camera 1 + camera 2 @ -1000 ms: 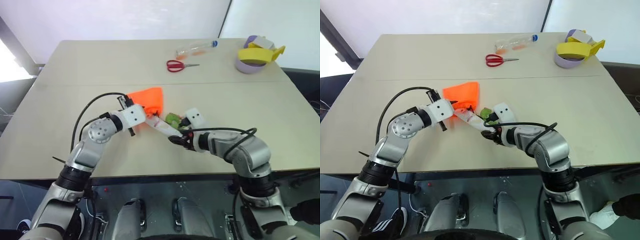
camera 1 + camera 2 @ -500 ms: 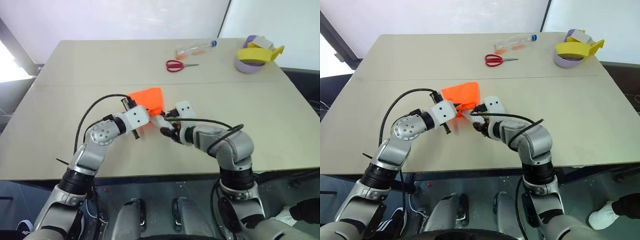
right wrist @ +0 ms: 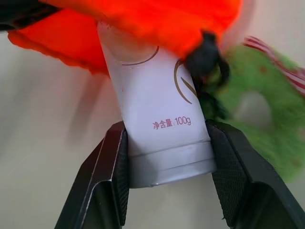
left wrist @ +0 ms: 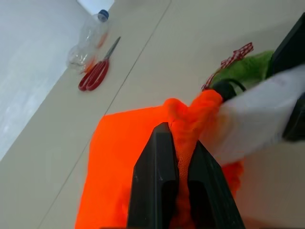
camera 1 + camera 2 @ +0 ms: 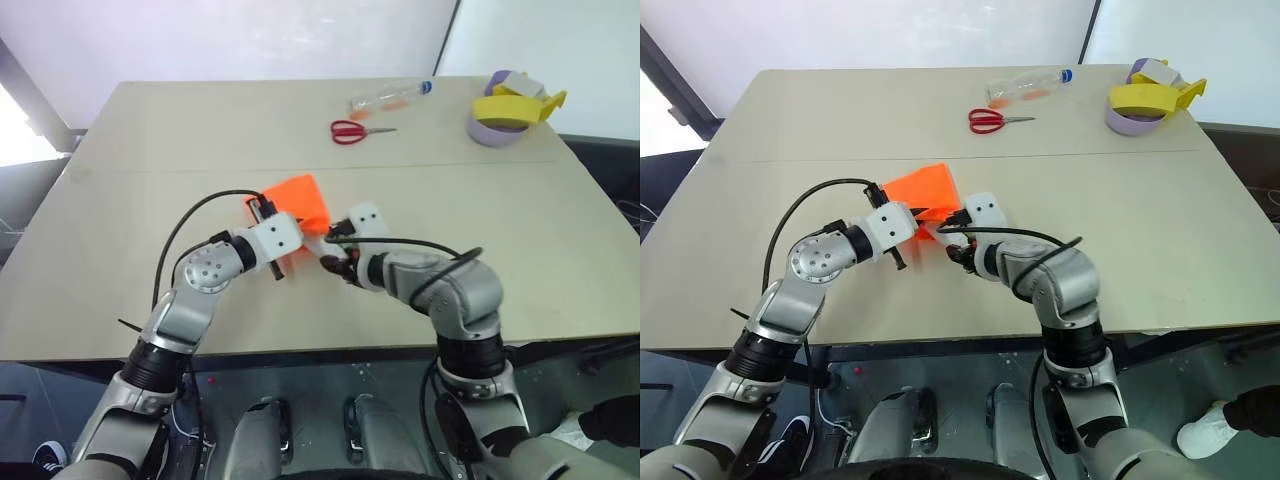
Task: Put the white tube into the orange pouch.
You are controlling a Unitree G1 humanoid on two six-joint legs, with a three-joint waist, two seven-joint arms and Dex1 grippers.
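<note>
White plastic, printed with small red characters, the white tube (image 3: 159,129) is pinched at its flat crimped end between the two black fingers (image 3: 102,176) of the right pincer (image 3: 167,179), its other end already under the gathered mouth of the orange pouch (image 5: 298,196). Orange fabric folds over the tube's upper part in the right wrist view, and a black cord knot (image 3: 206,58) sits against the tube's side. Just beside the tube, a round green disc (image 3: 259,117) with a red-and-white striped tag lies on the table (image 5: 560,230).

At the pouch's mouth, the left pincer (image 4: 175,164) is pressed together on a bunched fold of orange cloth, holding that edge up off the table. The two pincers meet nearly tip to tip at the pouch's near edge, the left pincer's arm coming in from the pouch's left and the right pincer's from its right. The rest of the pouch lies flat on the table beyond them.

Well beyond the pouch, toward the table's far edge, lie red-handled scissors (image 5: 350,130) and, just past them, a clear plastic bottle (image 5: 392,95) with a blue cap on its side. Farther right of the pouch, near the far right corner, stands a stack of purple and yellow tape rolls (image 5: 510,110).
</note>
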